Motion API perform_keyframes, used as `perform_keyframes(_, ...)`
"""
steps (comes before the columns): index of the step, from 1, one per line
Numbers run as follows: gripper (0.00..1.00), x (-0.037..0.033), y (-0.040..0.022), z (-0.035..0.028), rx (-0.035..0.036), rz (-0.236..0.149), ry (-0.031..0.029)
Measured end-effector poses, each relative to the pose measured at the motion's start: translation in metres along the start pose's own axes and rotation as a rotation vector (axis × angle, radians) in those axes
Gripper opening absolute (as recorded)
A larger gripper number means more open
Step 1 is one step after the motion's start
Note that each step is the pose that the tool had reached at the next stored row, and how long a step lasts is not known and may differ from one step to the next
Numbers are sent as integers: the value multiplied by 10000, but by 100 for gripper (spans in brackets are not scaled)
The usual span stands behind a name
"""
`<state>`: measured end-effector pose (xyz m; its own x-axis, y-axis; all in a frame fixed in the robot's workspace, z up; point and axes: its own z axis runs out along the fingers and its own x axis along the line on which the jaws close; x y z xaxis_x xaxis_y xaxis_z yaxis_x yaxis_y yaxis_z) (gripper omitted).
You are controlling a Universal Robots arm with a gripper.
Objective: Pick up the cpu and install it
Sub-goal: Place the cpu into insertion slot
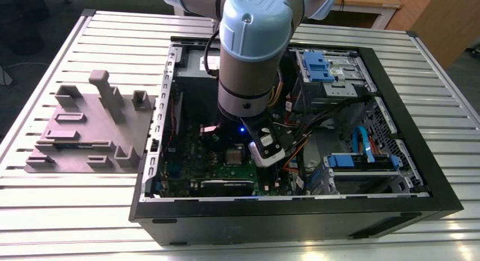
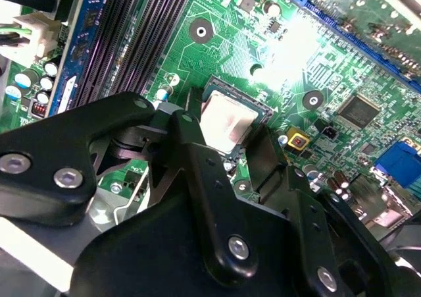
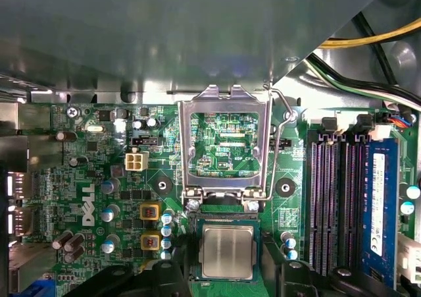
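Here, cpu (image 3: 227, 251) flat on motherboard (image 3: 172, 160).

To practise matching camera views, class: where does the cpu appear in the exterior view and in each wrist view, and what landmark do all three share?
Exterior view: the cpu, a small silver square to the exterior view's left of the arm tip.
Second wrist view: the cpu, in its socket, near the black memory slots.
First wrist view: the cpu, next to the metal socket frame.
Shared landmark: the green motherboard beneath it.
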<state>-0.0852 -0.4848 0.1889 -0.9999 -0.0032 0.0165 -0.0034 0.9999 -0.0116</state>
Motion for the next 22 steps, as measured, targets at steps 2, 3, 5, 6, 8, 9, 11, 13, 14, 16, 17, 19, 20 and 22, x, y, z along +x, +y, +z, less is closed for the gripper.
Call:
perform_keyframes(2,54,1,-2,-2,3,0,1)
perform_keyframes(3,54,1,-2,-2,3,-1,2)
perform_keyframes(5,53,0,-2,-2,4,-2,-2)
perform_keyframes(6,46,1,-2,-2,3,-2,0)
perform_keyframes(8,45,2,-2,-2,2,-1,1)
perform_keyframes(9,45,2,-2,-8,1,-1,1)
perform_keyframes(11,45,5,-4,-50,3,3,8)
perform_keyframes(13,45,4,-3,-65,-3,1,7)
perform_keyframes(14,45,2,-3,-65,-2,0,8)
perform_keyframes(16,45,2,-3,-63,-3,1,9)
perform_keyframes(17,45,2,-3,-60,-2,5,8)
perform_keyframes(19,45,2,-3,-52,-4,34,9)
perform_keyframes(20,45,2,-3,-48,-2,47,10)
perform_keyframes(22,45,2,-3,-43,-4,55,10)
